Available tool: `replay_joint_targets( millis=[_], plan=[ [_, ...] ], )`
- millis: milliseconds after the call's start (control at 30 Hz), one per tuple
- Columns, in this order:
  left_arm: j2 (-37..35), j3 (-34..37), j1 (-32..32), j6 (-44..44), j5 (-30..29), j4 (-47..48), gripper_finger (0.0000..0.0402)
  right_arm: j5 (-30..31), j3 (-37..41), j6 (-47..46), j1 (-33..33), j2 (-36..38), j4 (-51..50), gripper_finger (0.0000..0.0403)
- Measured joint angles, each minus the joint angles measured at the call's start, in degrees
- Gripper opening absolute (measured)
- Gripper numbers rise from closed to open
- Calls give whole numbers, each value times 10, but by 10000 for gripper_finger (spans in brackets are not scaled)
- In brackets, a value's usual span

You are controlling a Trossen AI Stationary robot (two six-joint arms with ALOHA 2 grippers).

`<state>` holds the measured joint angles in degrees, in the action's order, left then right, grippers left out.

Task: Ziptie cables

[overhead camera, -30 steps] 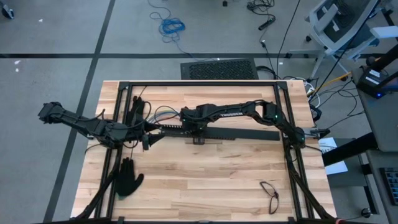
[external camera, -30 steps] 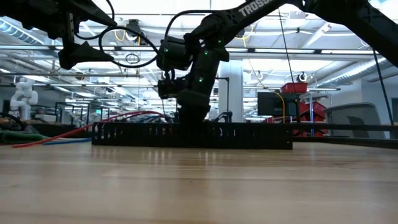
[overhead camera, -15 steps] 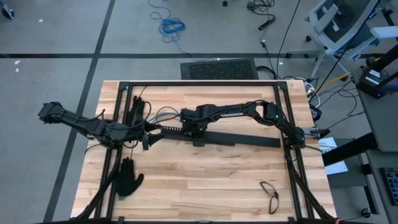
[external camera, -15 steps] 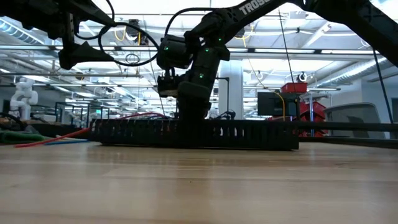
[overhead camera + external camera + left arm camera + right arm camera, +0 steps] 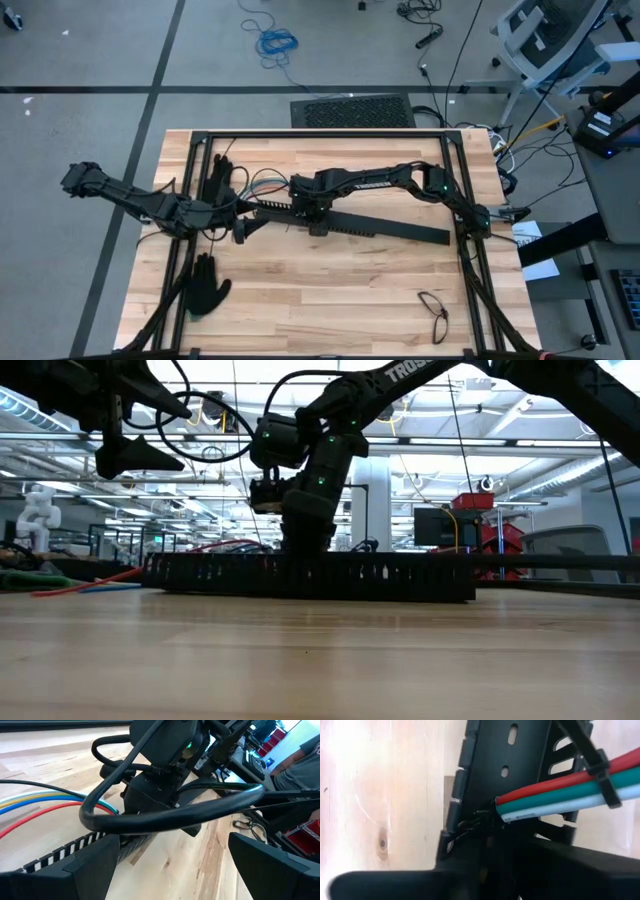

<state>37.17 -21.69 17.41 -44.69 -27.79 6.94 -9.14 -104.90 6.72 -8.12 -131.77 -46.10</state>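
Observation:
The cables (image 5: 560,790), red, green and white here, lie in a long black slotted bar (image 5: 380,225) with their cut ends (image 5: 501,809) over its floor. A thin black ziptie (image 5: 600,770) is wrapped around them. In the high view the cables (image 5: 262,185) fan out toward the far left. My right gripper (image 5: 315,222) points down onto the left part of the bar (image 5: 400,575); its own body hides where they meet. My left gripper (image 5: 172,867) is open and hovers above the table just left of the bar's left end, touching nothing.
A black glove (image 5: 205,285) lies near the front left and another (image 5: 218,175) lies at the far left. Glasses (image 5: 433,315) lie near the front right. A black frame (image 5: 320,132) runs along the table's far edge and sides. A person (image 5: 300,765) is beyond the table.
The black slotted bar has turned on the table. Its right end has swung toward the near edge, while the part under my right gripper has stayed in place. Both arms have kept roughly still.

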Motion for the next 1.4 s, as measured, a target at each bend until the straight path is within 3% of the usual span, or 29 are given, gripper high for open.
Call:
replay_joint_targets(
  millis=[167, 233, 500, 700, 867, 1000, 1133, 1300, 1400],
  plan=[
    [2, 0, 0, 0, 0, -6, 367, 1, 0, -1, 0, 0, 10, 22],
    [2, 0, 0, 0, -2, -6, 367, 2, 0, -1, 0, 0, 12, 8],
    [27, 0, 0, 1, -53, -5, 367, 2, 0, -16, 1, 0, 22, 16],
    [101, 44, -2, -29, -104, -13, 367, 2, 0, -19, 5, 0, 29, 8],
    [178, 114, -20, -101, -105, -102, 367, 2, 0, -30, 9, 0, 36, 6],
    [188, 113, -34, -72, -88, -162, 367, 2, -1, -31, 12, 1, 43, 6],
    [178, 107, -49, -3, -43, -263, 367, 1, -1, -31, 13, 1, 44, 6],
    [194, 114, -112, -66, 85, -246, 367, 1, -1, -31, 15, 2, 51, 6],
    [192, 116, -169, -74, 196, -279, 367, 1, -1, -31, 18, 2, 55, 6]
  ],
)
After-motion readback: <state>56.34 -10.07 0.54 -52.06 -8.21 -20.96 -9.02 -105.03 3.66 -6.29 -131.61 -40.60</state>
